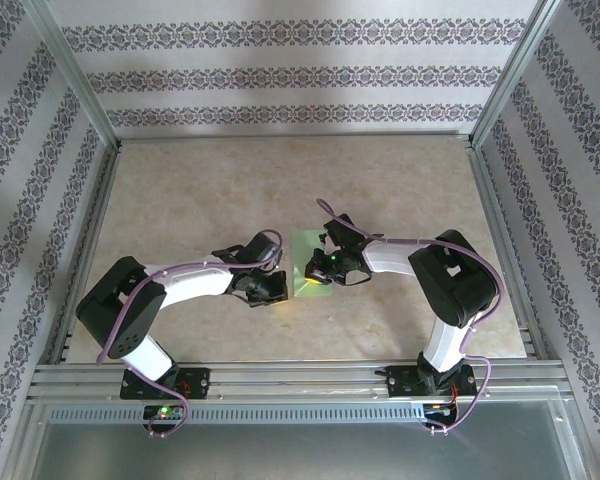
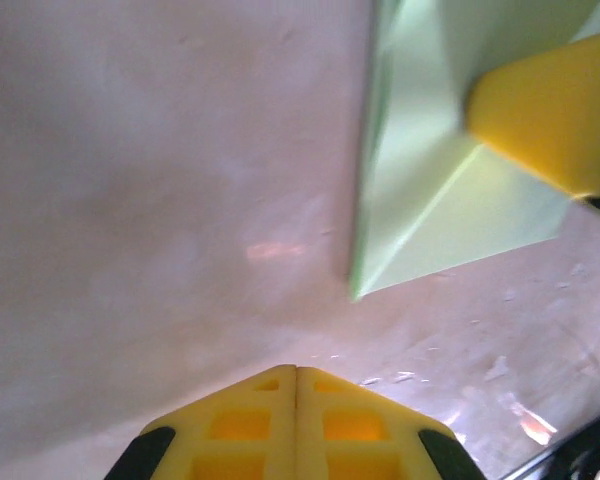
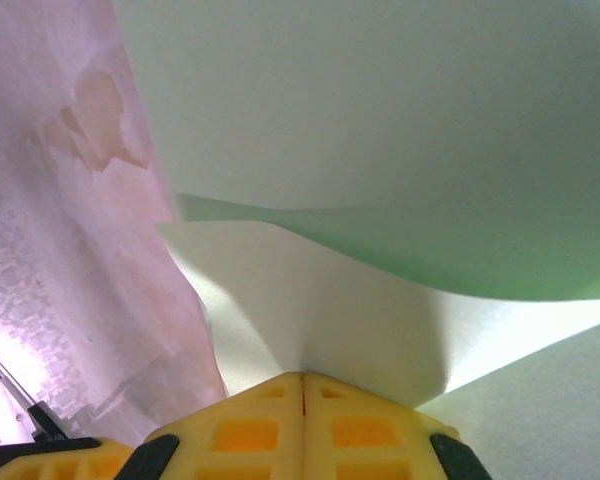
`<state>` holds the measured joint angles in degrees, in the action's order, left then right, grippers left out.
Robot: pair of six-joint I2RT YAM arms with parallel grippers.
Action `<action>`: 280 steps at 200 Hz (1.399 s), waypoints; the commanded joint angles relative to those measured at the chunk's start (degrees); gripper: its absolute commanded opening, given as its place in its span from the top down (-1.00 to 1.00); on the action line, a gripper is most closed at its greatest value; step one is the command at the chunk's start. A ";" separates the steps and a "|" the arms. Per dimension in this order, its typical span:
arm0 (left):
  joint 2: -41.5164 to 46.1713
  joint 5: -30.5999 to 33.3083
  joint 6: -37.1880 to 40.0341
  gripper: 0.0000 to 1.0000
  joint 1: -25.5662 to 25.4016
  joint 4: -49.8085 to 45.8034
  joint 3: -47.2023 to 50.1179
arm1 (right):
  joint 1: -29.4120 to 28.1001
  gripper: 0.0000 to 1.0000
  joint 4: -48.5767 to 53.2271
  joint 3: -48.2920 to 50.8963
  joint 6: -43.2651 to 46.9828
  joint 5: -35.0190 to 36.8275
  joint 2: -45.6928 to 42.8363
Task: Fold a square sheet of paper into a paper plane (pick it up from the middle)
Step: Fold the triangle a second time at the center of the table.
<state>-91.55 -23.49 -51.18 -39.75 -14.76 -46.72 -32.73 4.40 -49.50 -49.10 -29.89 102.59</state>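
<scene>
On the table (image 1: 180, 190), square sheet of paper (image 1: 302, 262), long axis near-to-far.

The top view is bright and even, lit softly from above; the arms (image 1: 180, 285) cast only faint, blurred shadows on the tabletop (image 1: 190, 190). The rails (image 1: 75, 90) lean outward at the frame's edges, a mild wide-angle bend. The left wrist view is soft throughout, the tabletop washed pinkish with a small glare patch at centre; the paper (image 2: 430, 210) at upper right is blurred. In the right wrist view the paper is too close for focus, shaded across the top, bright at lower right.
</scene>
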 commanded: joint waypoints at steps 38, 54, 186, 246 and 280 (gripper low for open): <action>-7.12 1.81 -1.09 0.95 0.64 7.88 -6.81 | 0.59 0.94 2.49 0.72 0.16 3.36 3.43; -8.66 1.59 -1.17 0.97 0.64 7.85 -7.04 | 0.56 0.94 2.27 0.72 0.32 2.93 3.21; -8.65 3.42 -2.17 1.00 0.64 8.17 -2.65 | 3.36 0.70 -1.06 -0.78 4.89 1.67 -3.73; -7.86 4.08 -2.70 1.00 0.64 8.16 -1.97 | 4.21 0.68 -1.22 -2.90 6.81 1.60 -0.72; -7.86 3.89 -2.76 1.00 0.68 8.41 -1.82 | 4.17 0.68 -1.22 -4.54 7.53 0.43 1.85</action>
<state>-100.18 -21.91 -52.99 -39.64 -5.04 -50.15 -28.86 2.92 -52.29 -43.40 -29.19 102.41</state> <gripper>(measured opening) 0.048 0.159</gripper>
